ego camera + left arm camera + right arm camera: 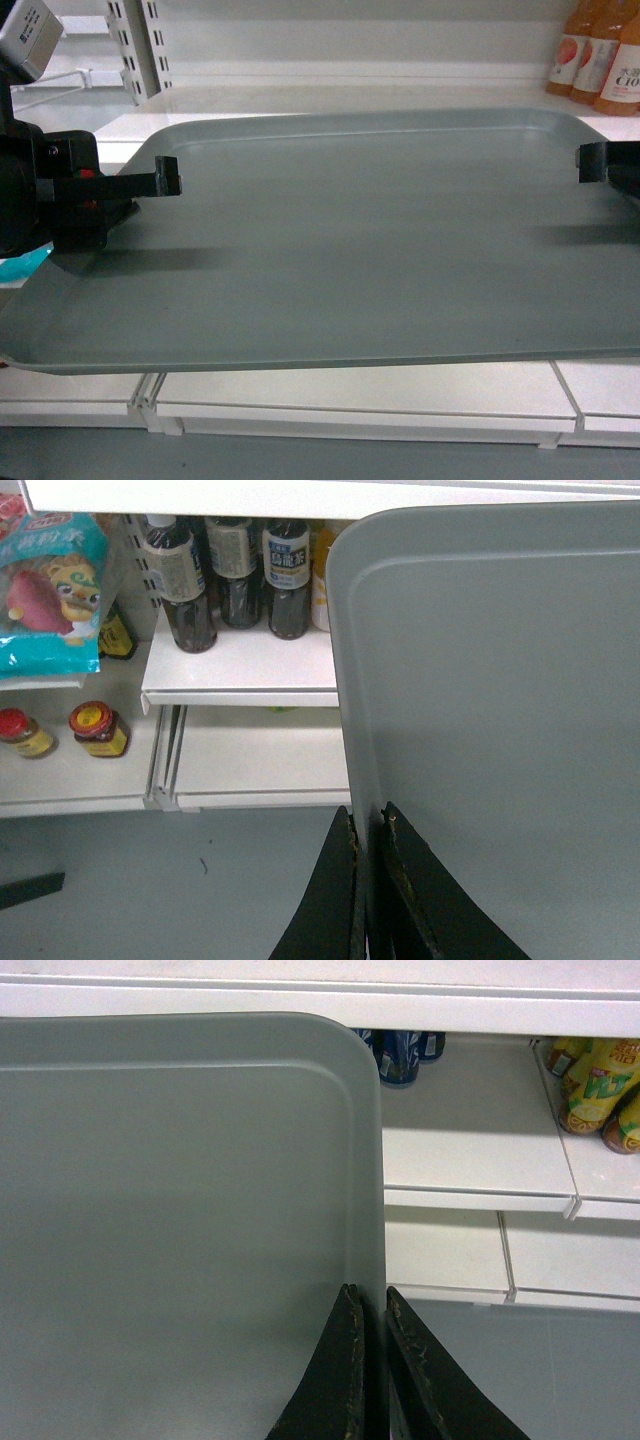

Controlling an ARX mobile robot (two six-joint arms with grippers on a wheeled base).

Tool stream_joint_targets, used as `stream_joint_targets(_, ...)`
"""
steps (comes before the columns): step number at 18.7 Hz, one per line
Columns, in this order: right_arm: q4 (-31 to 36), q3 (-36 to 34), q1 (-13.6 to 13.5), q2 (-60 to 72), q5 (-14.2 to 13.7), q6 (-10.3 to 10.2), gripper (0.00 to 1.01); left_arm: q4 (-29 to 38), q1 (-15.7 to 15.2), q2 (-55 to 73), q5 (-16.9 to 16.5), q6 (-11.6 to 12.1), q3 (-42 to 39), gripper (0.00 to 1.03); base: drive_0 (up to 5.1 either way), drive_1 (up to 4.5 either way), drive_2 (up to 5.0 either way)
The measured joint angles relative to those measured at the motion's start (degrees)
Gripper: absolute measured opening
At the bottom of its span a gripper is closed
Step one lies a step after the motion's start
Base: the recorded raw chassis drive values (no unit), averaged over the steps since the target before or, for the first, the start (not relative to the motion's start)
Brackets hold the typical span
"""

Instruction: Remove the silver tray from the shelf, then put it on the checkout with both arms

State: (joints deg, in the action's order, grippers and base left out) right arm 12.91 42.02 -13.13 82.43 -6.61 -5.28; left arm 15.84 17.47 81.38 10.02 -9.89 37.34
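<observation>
Silver tray (350,240) is held flat and level between both grippers, in front of the shelf (350,395), its near edge overhanging the white shelf boards below. Left gripper (368,880) is clamped on the tray's left rim — wrist view shows the two dark fingers pinched together with the rim between them. Right gripper (373,1370) is the same on the right rim, fingers closed on the edge. In the head view the left gripper's upper finger (165,177) reaches in over the tray surface; the right one only pokes in at the frame edge.

Tray surface is plain, nothing on it. Far corners sit near the upper shelf board — touching or clear of it, can't tell.

Around it: dark bottles (230,575) stand on the shelf level left of the tray, a teal snack bag (50,590) and two red-lidded jars (98,728) further left. Yellow-green bottles (600,1090) lie on the right, orange-pink drink bottles (600,55) at the top right of the head view.
</observation>
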Motion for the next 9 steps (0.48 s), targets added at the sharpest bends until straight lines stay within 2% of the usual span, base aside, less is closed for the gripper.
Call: stream_joint_targets(9,0.2,0.02,-0.04,0.0,-0.04,0.02,0.03,0.0,0.02,0.0,0.09,0.0,0.0,0.04,0.1,-4.23,4.4)
